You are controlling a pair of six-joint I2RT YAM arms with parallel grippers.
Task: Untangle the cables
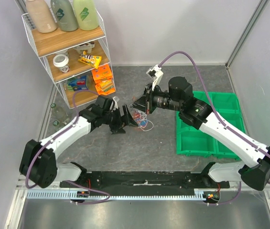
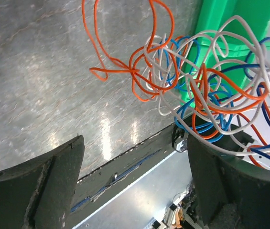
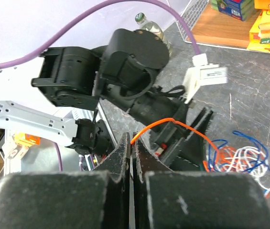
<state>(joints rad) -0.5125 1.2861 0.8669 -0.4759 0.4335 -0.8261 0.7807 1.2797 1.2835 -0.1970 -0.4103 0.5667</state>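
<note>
The cables (image 1: 142,119) are a small tangle of thin orange, white and blue wires hanging above the grey table from my right gripper. My left gripper (image 1: 126,120) is just left of the tangle. In the left wrist view it (image 2: 135,143) is wide open with nothing between the jaws, and the tangle (image 2: 197,81) hangs above and against its right finger (image 2: 230,186). My right gripper (image 1: 142,102) is above the tangle. In the right wrist view it (image 3: 131,138) is shut on one orange wire (image 3: 173,123), which arcs right and down to the rest of the cables (image 3: 237,157), hanging above the table.
A green bin tray (image 1: 206,129) lies right of the tangle, under the right arm, and shows in the left wrist view (image 2: 216,19). A white wire shelf (image 1: 72,52) with bottles and snack packs stands at the back left. A glass bottle (image 1: 58,112) lies beside it.
</note>
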